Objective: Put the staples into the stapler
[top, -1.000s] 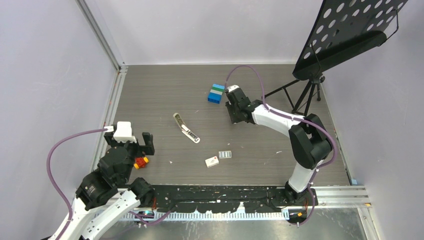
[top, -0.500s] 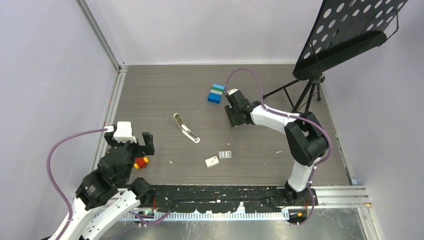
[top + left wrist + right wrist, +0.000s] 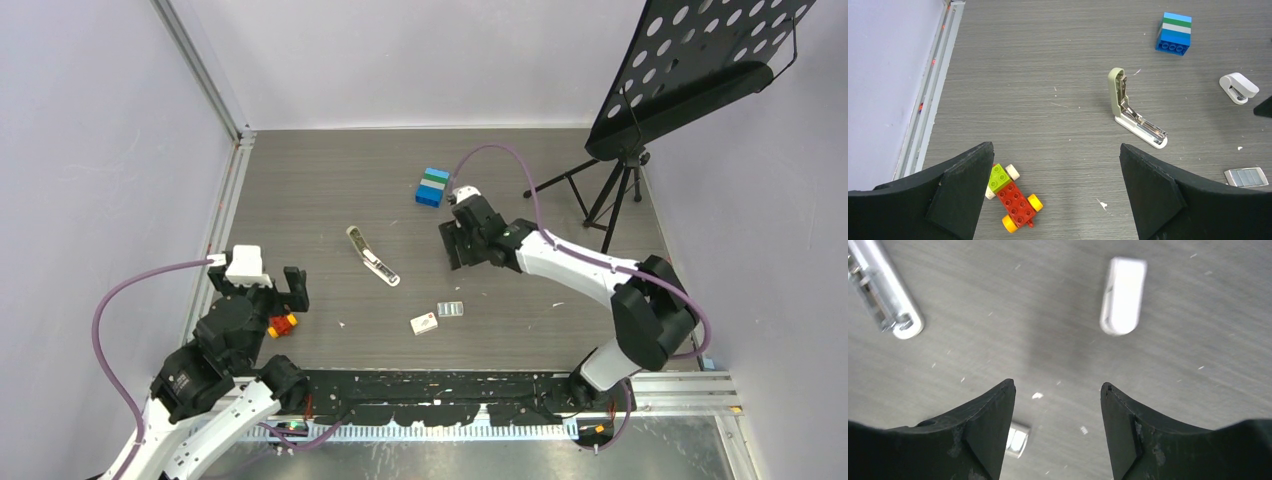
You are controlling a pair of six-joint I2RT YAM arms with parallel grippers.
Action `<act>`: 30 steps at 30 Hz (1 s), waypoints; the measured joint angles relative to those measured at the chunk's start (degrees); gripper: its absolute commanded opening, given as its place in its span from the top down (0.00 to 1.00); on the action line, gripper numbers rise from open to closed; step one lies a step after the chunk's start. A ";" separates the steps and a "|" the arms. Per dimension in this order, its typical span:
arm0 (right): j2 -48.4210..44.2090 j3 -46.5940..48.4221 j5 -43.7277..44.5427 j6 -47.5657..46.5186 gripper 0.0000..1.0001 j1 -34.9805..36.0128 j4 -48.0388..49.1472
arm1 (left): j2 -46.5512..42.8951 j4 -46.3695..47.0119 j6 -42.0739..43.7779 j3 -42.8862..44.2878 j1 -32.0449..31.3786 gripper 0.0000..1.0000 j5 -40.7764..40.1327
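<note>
Grey wood-grain table, pale walls on 3 sides, a black music stand at the far right corner.

Stapler lies mid-table, left of centre. It is hinged open: olive top swung up, silver channel exposed along the white base (clear in the left wrist view). No gripper is touching it.

Staples: white box with red mark sits nearer the arm bases, with the silvery insert just beside it on its far right. Both lie flat and unheld.

Right gripper hovers between stapler and insert. Its wrist view shows the jaws apart with only bare table between them. A stubby white object lies ahead, and a small silvery piece, likely the insert, peeks out beside 1 finger.

Left gripper is parked near the left edge over the red-yellow toy bricks, jaws spread wide and empty.

Judgement: early stage, with the right arm reaching for the staples and nothing loaded yet. The next move calls for centring the right jaws over the insert, then a low, narrow pinch. It is thin and lies flat, so it may slide. After that, it must line up with the open channel.
</note>
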 measured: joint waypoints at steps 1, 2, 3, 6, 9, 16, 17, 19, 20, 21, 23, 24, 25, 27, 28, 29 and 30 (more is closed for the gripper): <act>-0.94 -0.76 0.02 0.94 0.32 1.31 -0.02 | -0.15 -0.02 0.00 0.00 0.00 0.00 0.04; -1.55 -1.40 0.13 1.66 0.32 2.49 -0.09 | -0.31 0.00 0.00 -0.02 0.00 0.00 0.15; -2.19 -2.16 0.61 2.89 0.32 4.31 -0.17 | -0.48 0.00 0.00 -0.02 0.00 0.00 0.24; -2.71 -3.61 2.05 5.99 0.32 8.24 -0.46 | -0.79 0.00 -0.02 -0.04 0.00 0.00 0.28; -3.28 -5.42 3.52 9.55 0.35 11.39 -0.83 | -1.01 0.00 -0.02 -0.13 0.00 0.00 0.28; -5.38 -9.03 7.32 17.55 0.43 15.06 -1.31 | -1.14 0.00 -0.02 -0.22 0.00 0.00 0.28; -5.49 -9.40 7.69 18.45 0.44 15.41 -1.29 | -1.14 0.00 -0.02 -0.22 0.00 0.00 0.28; -5.51 -10.05 8.22 20.20 0.45 15.98 -1.18 | -1.14 0.00 -0.02 -0.22 0.00 0.00 0.35; -5.51 -10.34 8.44 20.92 0.46 16.26 -1.14 | -1.14 0.00 -0.02 -0.24 0.00 0.00 0.44; -5.51 -10.56 8.46 21.55 0.47 16.41 -0.98 | -1.14 0.00 0.00 -0.24 0.00 0.00 0.48; -5.49 -10.97 8.46 22.97 0.48 16.79 -0.35 | -1.14 0.00 -0.02 -0.24 0.00 0.00 0.63; -5.42 -11.06 8.46 23.63 0.48 16.96 -0.07 | -1.14 0.00 -0.02 -0.24 0.00 0.00 0.68; -5.27 -11.06 8.48 24.09 0.49 17.14 0.26 | -1.14 0.00 -0.02 -0.24 0.00 0.00 0.70; -4.76 -11.06 8.46 24.94 0.49 17.49 1.07 | -1.14 0.02 -0.02 -0.26 0.00 0.00 0.70; -4.37 -11.06 8.44 25.35 0.49 17.68 1.49 | -1.14 0.02 -0.02 -0.26 0.00 0.00 0.70; -3.87 -11.06 8.39 25.68 0.49 17.84 1.81 | -1.14 0.04 -0.02 -0.28 0.00 0.00 0.70; -3.43 -11.06 8.35 25.94 0.49 17.97 2.03 | -1.14 0.04 -0.02 -0.31 0.00 0.00 0.70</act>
